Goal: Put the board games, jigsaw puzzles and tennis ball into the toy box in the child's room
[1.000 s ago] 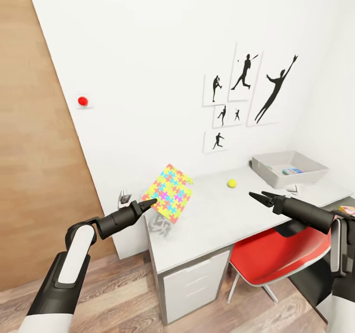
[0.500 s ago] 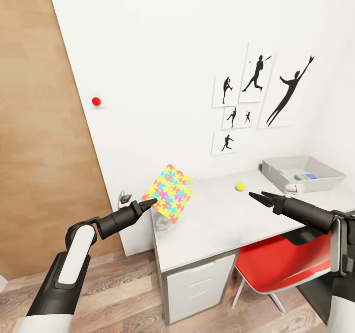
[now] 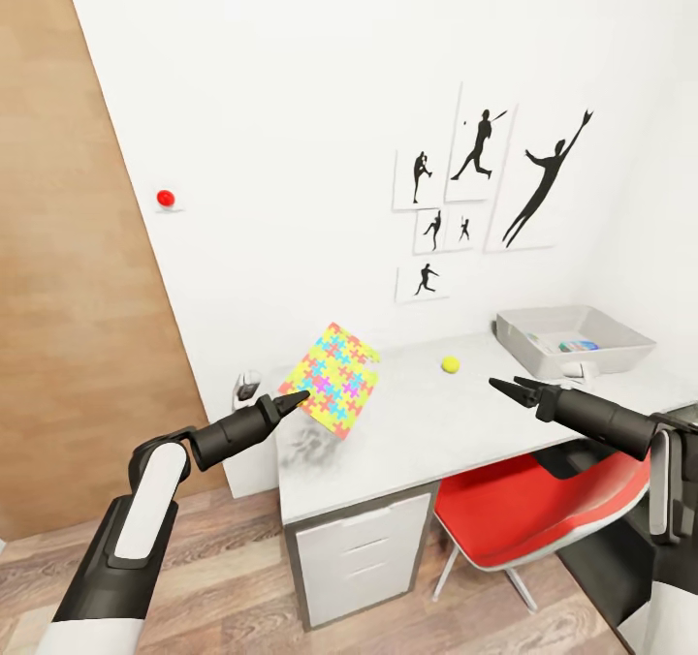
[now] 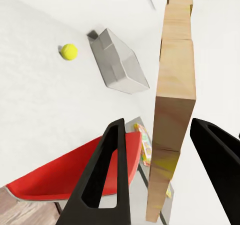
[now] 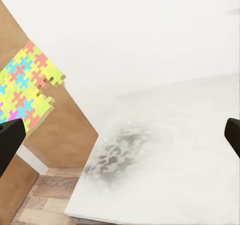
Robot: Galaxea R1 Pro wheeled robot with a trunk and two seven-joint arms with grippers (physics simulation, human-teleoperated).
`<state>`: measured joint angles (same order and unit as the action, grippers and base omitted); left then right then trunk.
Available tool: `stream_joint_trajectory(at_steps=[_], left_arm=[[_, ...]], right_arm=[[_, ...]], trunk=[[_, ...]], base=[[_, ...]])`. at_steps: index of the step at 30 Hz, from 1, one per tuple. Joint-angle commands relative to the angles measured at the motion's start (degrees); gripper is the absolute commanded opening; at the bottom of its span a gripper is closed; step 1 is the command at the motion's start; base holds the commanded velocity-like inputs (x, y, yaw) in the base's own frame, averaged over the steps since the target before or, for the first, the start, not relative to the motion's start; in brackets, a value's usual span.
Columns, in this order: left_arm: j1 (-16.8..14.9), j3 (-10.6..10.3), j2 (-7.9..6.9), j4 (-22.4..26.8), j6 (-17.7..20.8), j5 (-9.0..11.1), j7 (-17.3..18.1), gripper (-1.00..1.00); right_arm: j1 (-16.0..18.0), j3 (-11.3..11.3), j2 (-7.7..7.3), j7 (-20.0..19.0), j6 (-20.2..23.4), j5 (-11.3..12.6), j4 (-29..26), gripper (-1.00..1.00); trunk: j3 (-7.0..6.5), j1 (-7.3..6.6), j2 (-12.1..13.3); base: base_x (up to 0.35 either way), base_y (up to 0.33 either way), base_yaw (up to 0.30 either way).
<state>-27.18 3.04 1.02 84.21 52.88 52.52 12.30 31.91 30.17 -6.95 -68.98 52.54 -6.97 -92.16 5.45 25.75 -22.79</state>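
Observation:
My left gripper (image 3: 296, 399) is shut on a jigsaw puzzle (image 3: 334, 379), a bright multicoloured sheet held tilted in the air over the left end of the table (image 3: 436, 427). In the left wrist view the jigsaw puzzle (image 4: 175, 85) stands edge-on between the fingers (image 4: 107, 175). The tennis ball (image 3: 450, 364) rests on the tabletop toward the wall. The grey toy box (image 3: 572, 330) stands at the table's far right with a small blue box (image 3: 579, 346) inside. My right gripper (image 3: 499, 384) hovers open over the table's front right, with nothing in it.
A red chair (image 3: 523, 510) is tucked under the table beside white drawers (image 3: 359, 558). A wooden panel (image 3: 68, 296) runs down the left. Black silhouette pictures (image 3: 485, 180) and a red knob (image 3: 166, 196) hang on the white wall. Wooden floor lies in front.
The whole picture has swung sideways and back, so the camera moved. Both arms keep their pose, the left still holding the puzzle.

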Motion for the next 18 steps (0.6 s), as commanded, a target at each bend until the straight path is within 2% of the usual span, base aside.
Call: stream_joint_trajectory(at_steps=[1, 8, 18], left_arm=[[-0.07, 0.18, 0.08, 0.01, 0.36, -0.33, 0.4, -1.0], [-0.06, 0.23, 0.07, -0.01, 0.36, -0.33, 0.38, -1.0], [-0.06, 0.26, 0.08, -0.01, 0.3, -0.4, 0.31, -1.0]], right_arm=[[0.09, 0.08, 0.01, -0.57, 0.35, -0.6, -0.03, 1.0], [0.09, 0.02, -0.04, -0.5, 0.36, -0.62, -0.03, 1.0], [0.09, -0.17, -0.12, -0.64, 0.39, -0.65, -0.03, 1.0]], trunk=[[0.13, 0.03, -0.13], [0.13, 0.03, -0.13], [0.13, 0.03, -0.13]], base=[[-0.027, -0.166, 0.003], [-0.014, -0.087, 0.002], [-0.003, -0.02, 0.0]])
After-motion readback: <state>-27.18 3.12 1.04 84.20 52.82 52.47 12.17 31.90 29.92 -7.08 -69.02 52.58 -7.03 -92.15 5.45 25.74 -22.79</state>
